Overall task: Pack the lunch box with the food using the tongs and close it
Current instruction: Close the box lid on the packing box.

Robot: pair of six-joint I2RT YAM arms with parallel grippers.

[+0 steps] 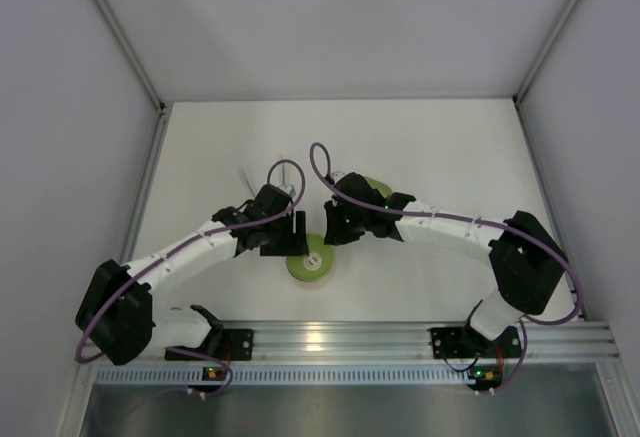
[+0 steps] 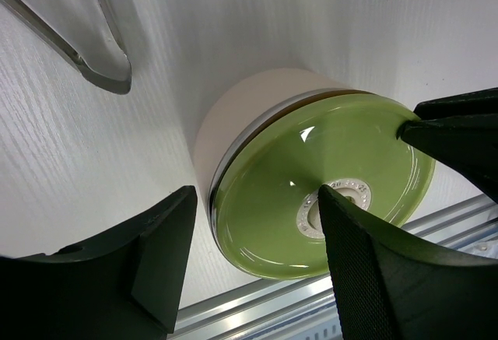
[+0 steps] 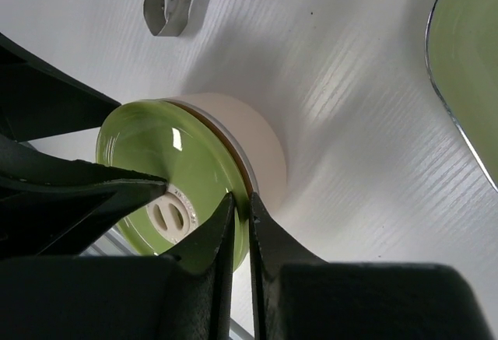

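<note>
The lunch box is a round cream-sided container with a steel band, standing near the front rail. Its green lid, with a white centre spot, sits on top. My right gripper is pinched shut on the lid's rim at its right side. My left gripper hangs open over the lid's left side, its fingers apart and gripping nothing. The silver tongs lie on the table behind the box; their tip also shows in the right wrist view. The food is hidden.
A pale green dish lies just right of the box, mostly under the right arm in the top view. The aluminium front rail runs close in front of the box. White walls enclose the table on three sides.
</note>
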